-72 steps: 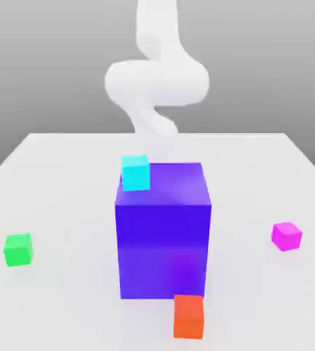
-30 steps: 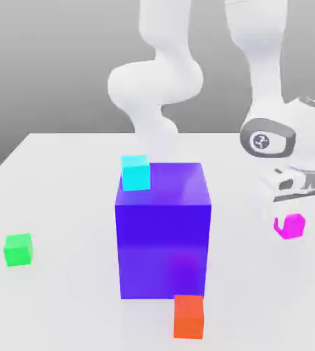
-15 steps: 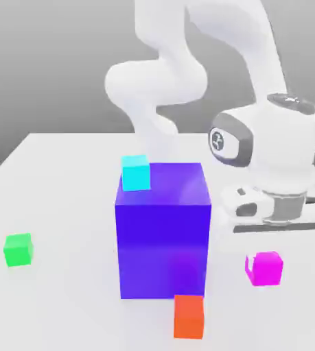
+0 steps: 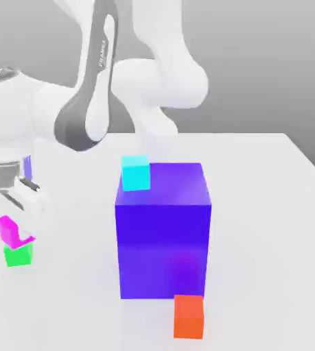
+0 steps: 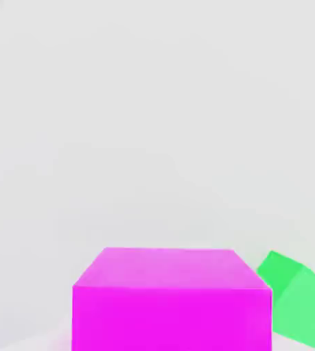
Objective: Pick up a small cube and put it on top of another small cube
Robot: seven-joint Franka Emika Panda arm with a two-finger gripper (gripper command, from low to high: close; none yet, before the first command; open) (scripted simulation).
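On the white table (image 4: 256, 206), the tool (image 4: 24, 206) grips the tilted magenta cube (image 4: 12, 231) over the green cube (image 4: 19, 256).

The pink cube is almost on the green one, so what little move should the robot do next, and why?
Probably nudge the pink cube to sit squarely over the green cube, then lower it. In the exterior view it looks tilted and off toward the left edge, so letting go now might tip it off.

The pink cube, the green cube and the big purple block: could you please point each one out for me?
pink cube (image 4: 9, 230), exterior view, its upper face.
green cube (image 4: 19, 256), exterior view, its front face.
big purple block (image 4: 164, 250), exterior view, its front face.
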